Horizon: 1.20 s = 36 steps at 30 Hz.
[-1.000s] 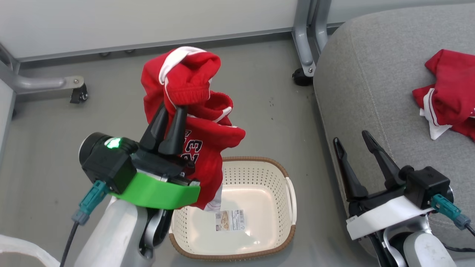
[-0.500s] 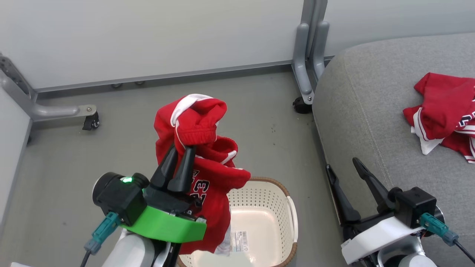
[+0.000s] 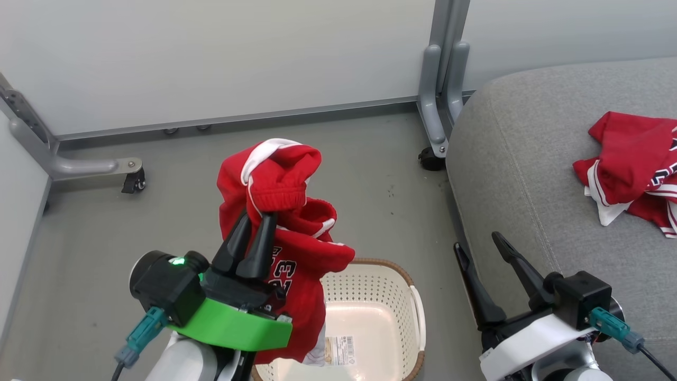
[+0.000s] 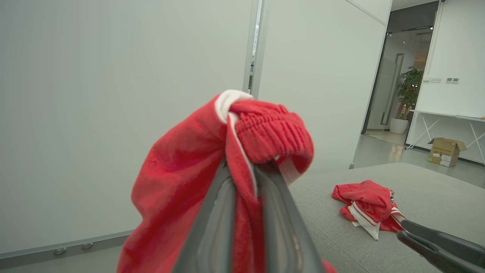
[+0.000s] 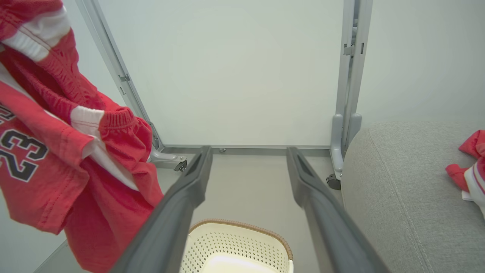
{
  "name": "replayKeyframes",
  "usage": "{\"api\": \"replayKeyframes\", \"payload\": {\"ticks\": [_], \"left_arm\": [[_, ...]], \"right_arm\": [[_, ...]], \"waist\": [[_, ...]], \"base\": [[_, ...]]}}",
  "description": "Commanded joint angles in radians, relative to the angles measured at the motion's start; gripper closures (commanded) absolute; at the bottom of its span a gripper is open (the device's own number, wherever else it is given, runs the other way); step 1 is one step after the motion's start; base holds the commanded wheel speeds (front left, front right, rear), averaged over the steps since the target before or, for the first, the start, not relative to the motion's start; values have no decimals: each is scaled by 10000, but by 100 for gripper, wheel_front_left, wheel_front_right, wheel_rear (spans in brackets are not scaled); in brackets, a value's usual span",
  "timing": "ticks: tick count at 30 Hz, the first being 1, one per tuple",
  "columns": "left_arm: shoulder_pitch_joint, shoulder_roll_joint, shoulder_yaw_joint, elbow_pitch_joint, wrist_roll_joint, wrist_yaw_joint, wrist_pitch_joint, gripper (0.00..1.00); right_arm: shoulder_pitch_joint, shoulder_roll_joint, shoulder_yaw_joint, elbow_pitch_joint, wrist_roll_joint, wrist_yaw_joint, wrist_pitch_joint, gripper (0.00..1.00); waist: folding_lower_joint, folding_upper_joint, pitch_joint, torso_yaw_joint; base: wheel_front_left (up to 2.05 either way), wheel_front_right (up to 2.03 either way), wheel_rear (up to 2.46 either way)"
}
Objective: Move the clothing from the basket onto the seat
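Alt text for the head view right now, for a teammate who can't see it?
The left gripper is shut on a red number 23 garment, hanging above the cream basket on the floor. The open right gripper sits near the grey seat, where another red garment lies.

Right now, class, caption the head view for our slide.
Left pincer holds red clothing above the basket; right pincer open near the seat.
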Motion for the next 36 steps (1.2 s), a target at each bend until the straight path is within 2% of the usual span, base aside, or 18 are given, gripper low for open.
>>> {"api": "replayKeyframes", "payload": {"ticks": [1, 10, 19, 26, 36], "left_arm": [[94, 57, 54, -30, -14, 61, -46, 100], [-1, 63, 35, -44, -34, 76, -88, 100], [-245, 46, -51, -104, 63, 107, -56, 100], [-392, 11, -172, -33, 118, 62, -58, 100], [-482, -63, -334, 72, 133, 9, -107, 100]], "right_arm": [[80, -64, 54, -49, 79, 0, 44, 0], [-362, -387, 762, -61, 390, 0, 87, 0], [-1950, -950, 3063, 304, 1422, 0, 69, 0], [-3864, -1101, 5029, 1339, 2279, 0, -273, 0], [-5854, -675, 7157, 3353, 3428, 0, -956, 0]], "waist": [[1, 0, 33, 0], [1, 0, 106, 4], [1, 0, 317, 74], [1, 0, 481, 255], [1, 0, 546, 523]], "base": [[0, 0, 0], [0, 0, 0], [0, 0, 0], [0, 0, 0], [0, 0, 0]]}}
